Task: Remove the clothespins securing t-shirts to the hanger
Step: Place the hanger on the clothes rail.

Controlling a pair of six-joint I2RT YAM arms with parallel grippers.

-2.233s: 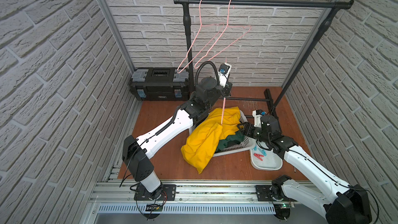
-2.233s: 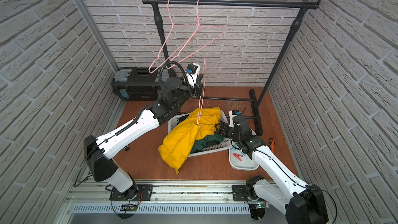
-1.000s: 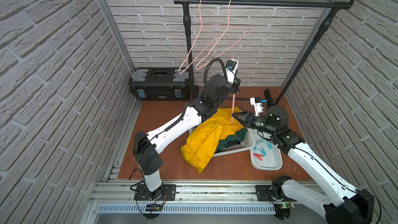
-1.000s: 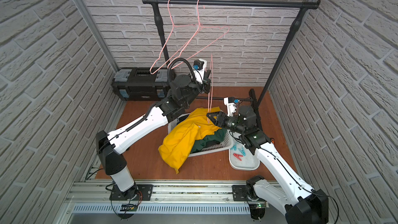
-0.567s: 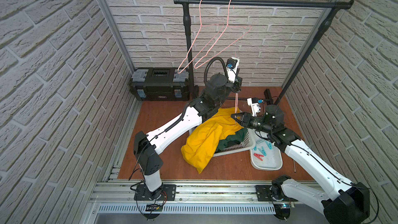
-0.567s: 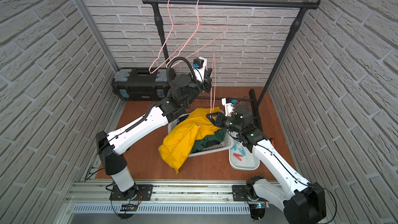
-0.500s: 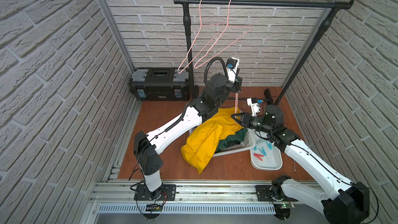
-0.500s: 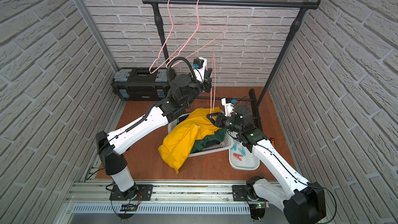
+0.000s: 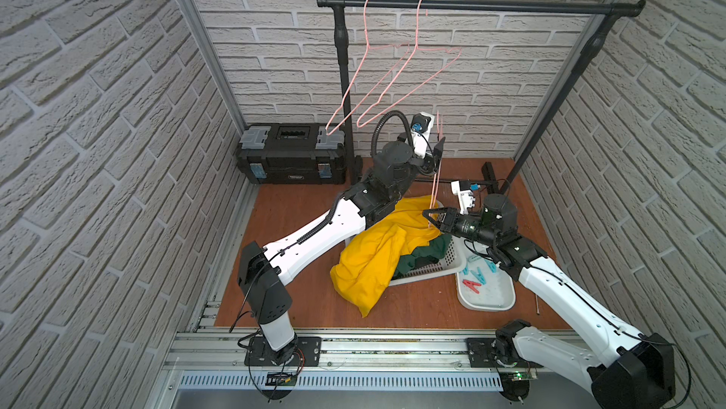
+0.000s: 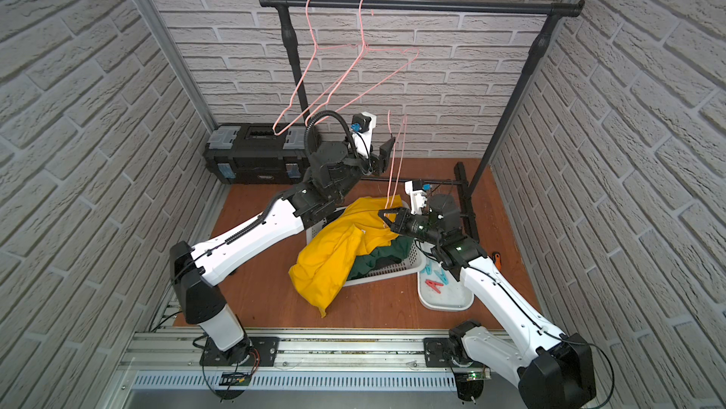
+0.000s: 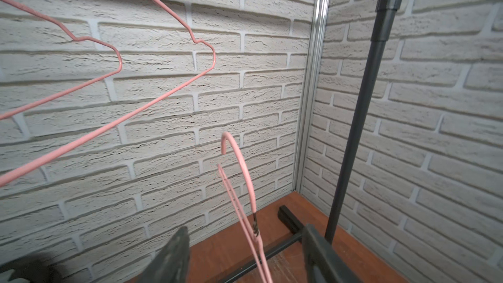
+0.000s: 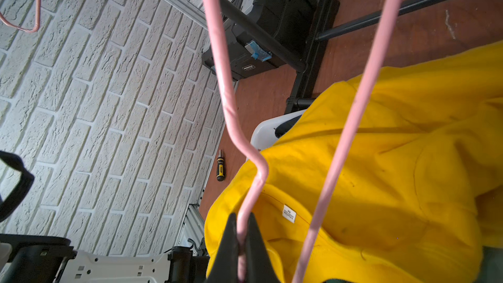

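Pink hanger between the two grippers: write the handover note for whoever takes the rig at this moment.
Left gripper: open, jaws either side of the pink hanger near its hook, not gripping.
Right gripper: shut on the hanger's lower wire.
Things: yellow t-shirt draped over the white basket, dark green t-shirt under it; some black cloth visible too. Clothespins, teal and one red, in the white tray.
Done: no peg shows on this hanger or the two bare hangers on the rail.
Left: probably rehang it.
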